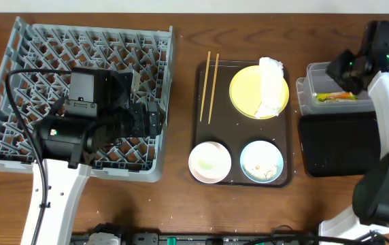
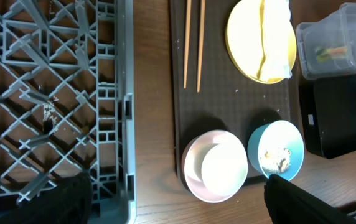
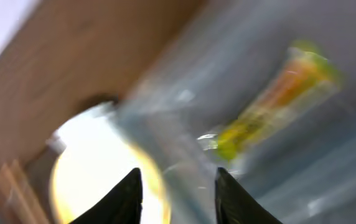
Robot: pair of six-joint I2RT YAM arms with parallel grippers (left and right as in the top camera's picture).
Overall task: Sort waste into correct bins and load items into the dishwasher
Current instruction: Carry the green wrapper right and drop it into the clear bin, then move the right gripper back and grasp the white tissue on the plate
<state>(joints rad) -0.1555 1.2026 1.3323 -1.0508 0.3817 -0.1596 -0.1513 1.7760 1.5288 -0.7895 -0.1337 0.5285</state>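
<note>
A: Why does the right pincer (image 3: 178, 193) hang over the tub (image 1: 310, 102)?
B: I judge it is because of the wrapper (image 3: 271, 106), which lies inside the tub, on its floor. The fingers are apart, with nothing between them. This wrist view is blurred, so I cannot say more.
A: And the left pincer (image 2: 178, 177)?
B: It hovers over the right edge of the rack (image 1: 18, 82), wide apart and empty. It looks toward the tray (image 2: 228, 106), so I think a dish comes next.
A: What is on the tray?
B: Far right is the plate (image 1: 243, 88), flat, yellow and smooth. The napkin (image 1: 271, 85) lies across it, white, soft and crumpled. Near right is the blue bowl (image 2: 287, 140) with whitish scraps (image 2: 276, 160) on its bottom. Just beside it on the left is the white bowl (image 2: 192, 168). Something round and white sits in it, maybe the cup, I cannot tell. Far left are two chopsticks (image 1: 214, 85), thin, wooden, side by side.
A: And the black bin?
B: The black tray (image 1: 337, 146) sits on the surface just on the near side of the tub. It is glossy and shallow, and I see nothing in it. The tub is clear thin plastic. The rack is hard grey plastic, a grid of pegs. It holds a few crumbs (image 2: 47, 112) and no dish that I see.
A: So the waste goes first?
B: I think so. The napkin and scraps must leave the plate and bowl before these go in the rack.
</note>
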